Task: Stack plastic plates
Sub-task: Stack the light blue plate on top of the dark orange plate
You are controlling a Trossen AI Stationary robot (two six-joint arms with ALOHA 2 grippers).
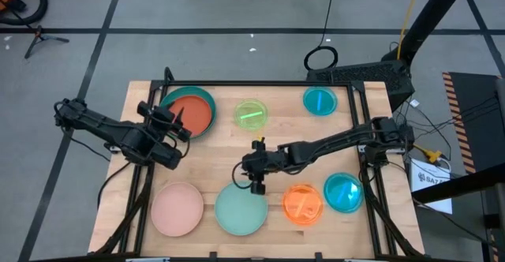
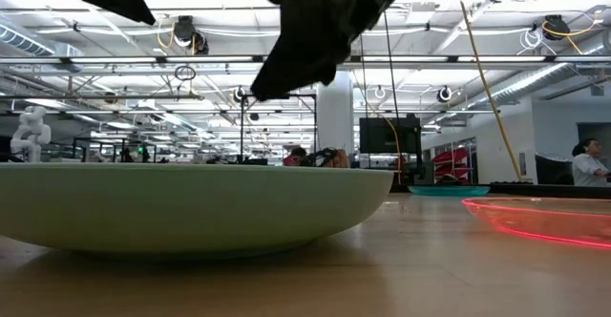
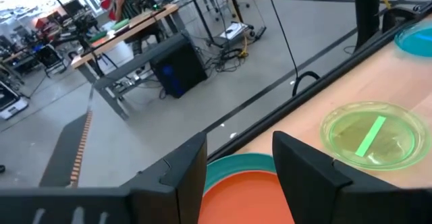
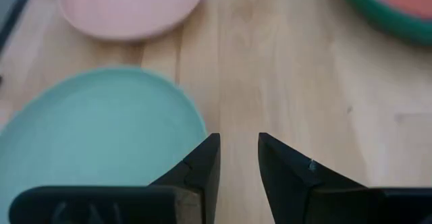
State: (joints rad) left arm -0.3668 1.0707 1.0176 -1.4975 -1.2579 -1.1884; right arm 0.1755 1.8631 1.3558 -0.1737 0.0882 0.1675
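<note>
Eight plates show on the desk (image 1: 205,171), and they look like thin moulded plastic: light, stiff enough to keep their shape, smooth and likely slippery, so a pinch across the raised rim looks safer than any push on the flat middle.

The mint plate (image 1: 241,209) serves as landmark, lying at the desk's near edge. The pink plate (image 1: 177,208) lies just beside it toward the left arm. The translucent orange plate (image 1: 303,203) lies just beside it toward the right arm, and a translucent blue plate (image 1: 343,192) touches or overlaps that orange one; which, I cannot tell. Well beyond the mint plate, the red-orange plate (image 1: 191,114) sits nested in a teal plate (image 1: 207,98), so stacking has begun. The lime plate (image 1: 251,114) and a second blue plate (image 1: 319,101) lie apart near the far edge.

The right hand (image 1: 256,185) hangs above the mint plate's far rim, fingers parted a little and grasping nothing; in its wrist view bare wood shows between them. My judgement is that this rim is the next hold. The left hand (image 1: 180,132) is released too, poised high above the red-orange plate with nothing between its fingers (image 3: 185,177).
</note>
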